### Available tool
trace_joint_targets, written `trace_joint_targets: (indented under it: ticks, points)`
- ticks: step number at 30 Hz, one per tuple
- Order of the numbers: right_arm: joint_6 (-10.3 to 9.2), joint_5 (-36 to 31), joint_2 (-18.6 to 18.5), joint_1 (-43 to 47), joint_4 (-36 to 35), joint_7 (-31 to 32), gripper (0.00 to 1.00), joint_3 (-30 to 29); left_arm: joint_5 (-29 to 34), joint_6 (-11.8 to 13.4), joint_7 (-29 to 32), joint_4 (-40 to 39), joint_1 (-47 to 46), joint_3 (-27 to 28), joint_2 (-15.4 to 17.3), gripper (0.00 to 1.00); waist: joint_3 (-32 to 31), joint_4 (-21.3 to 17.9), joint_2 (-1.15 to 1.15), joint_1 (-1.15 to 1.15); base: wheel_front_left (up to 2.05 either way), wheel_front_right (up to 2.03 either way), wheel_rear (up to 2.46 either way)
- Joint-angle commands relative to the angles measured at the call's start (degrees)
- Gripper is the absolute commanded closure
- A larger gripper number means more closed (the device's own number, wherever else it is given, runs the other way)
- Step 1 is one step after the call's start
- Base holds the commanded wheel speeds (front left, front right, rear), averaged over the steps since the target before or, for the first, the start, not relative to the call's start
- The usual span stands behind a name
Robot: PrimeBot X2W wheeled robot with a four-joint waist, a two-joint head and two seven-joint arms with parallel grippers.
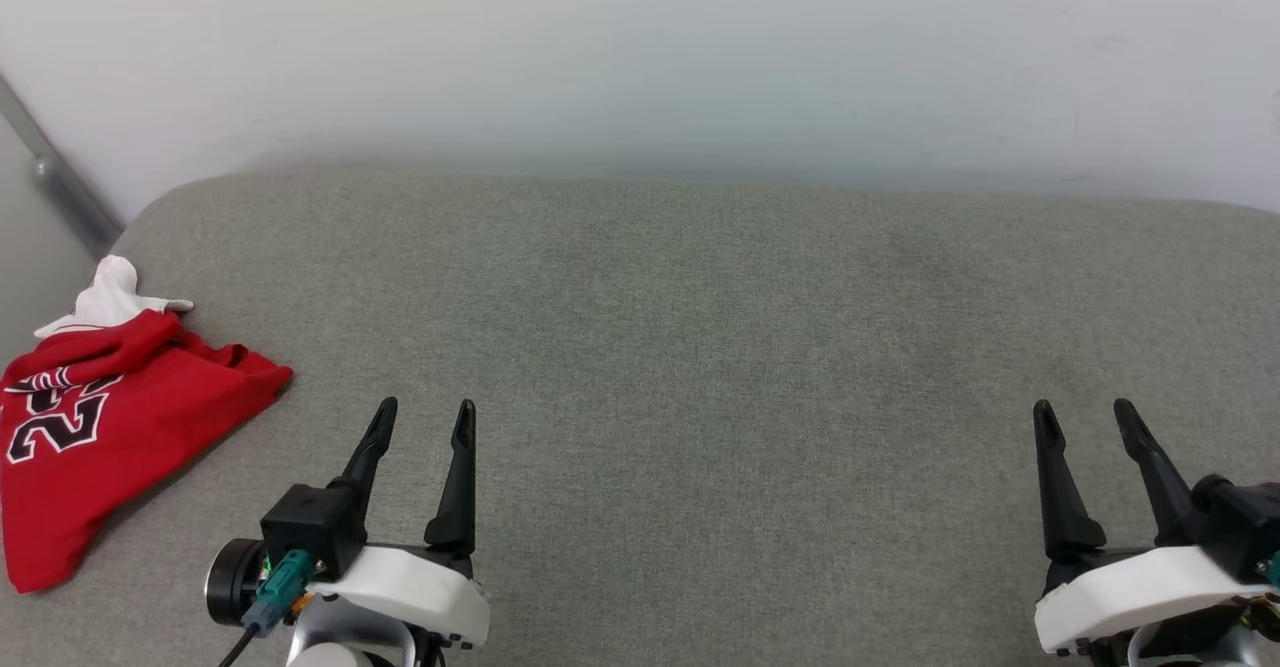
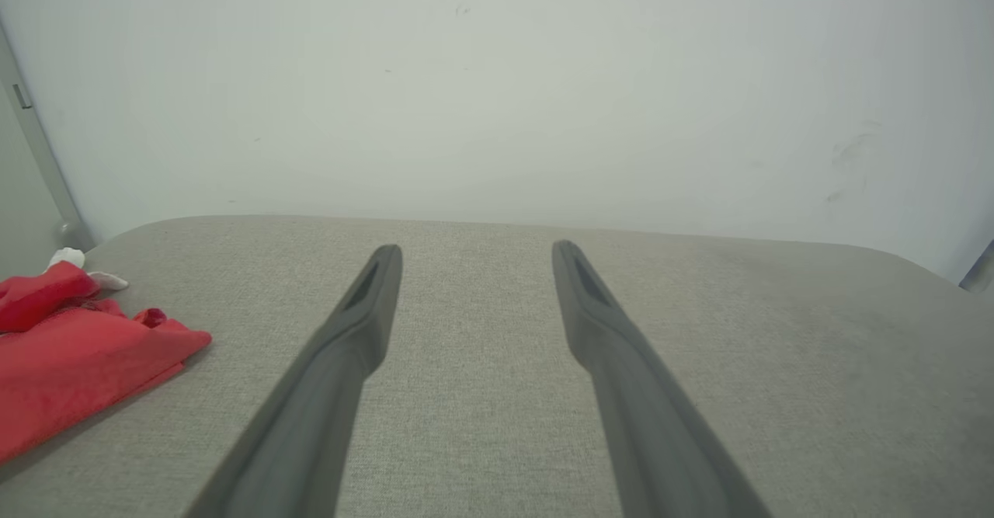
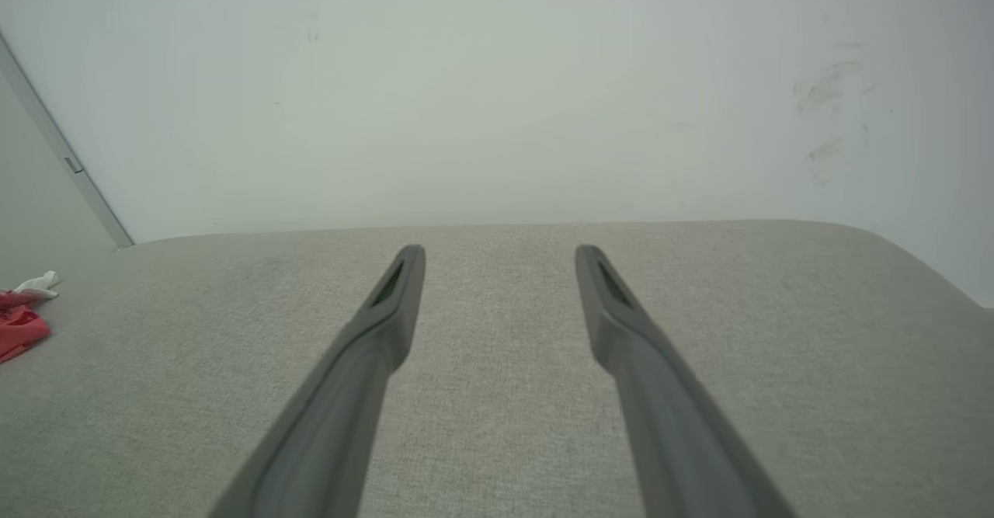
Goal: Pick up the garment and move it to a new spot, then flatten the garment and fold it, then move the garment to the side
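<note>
Hugging the cushion (image 1: 700, 347) edge, garment (image 1: 110, 427) clears left gripper (image 1: 427, 407) and right gripper (image 1: 1083, 407), both spread.

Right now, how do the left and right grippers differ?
The left gripper sits near the red jersey; the right gripper is far across the grey cushion from it. The left gripper leans rightward in the head view; the right gripper leans leftward. Both are open, holding nothing.

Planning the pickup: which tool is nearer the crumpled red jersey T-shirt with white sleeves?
Left. The left tool, open, is right of the red jersey T-shirt at the left edge of the grey fabric surface; the right tool, open, is far across at the opposite side.
</note>
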Motion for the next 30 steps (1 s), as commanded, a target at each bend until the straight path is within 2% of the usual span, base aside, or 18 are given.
trace_joint_targets:
  ticks: [1,27,30]
  points:
    - [0.00,-1.4,0.2,0.6,-0.6,-0.4,0.00,-0.2,1.3,0.2,-0.6,-0.1,-0.9,-0.3,0.2,0.00,0.0,0.0,0.00,0.00,0.00,0.00,0.00]
    - [-0.01,-10.6,0.2,2.0,-1.6,-2.3,0.00,-1.3,9.5,-1.3,-3.4,2.5,-1.4,-0.2,-1.4,0.00,-0.4,1.2,0.00,0.00,0.00,0.00,0.00]
    - [-0.01,-10.3,0.2,2.2,-1.7,-2.4,0.00,-1.5,8.9,-1.5,-3.4,2.8,-1.6,0.1,-1.7,0.00,-0.4,1.9,0.00,0.00,0.00,0.00,0.00]
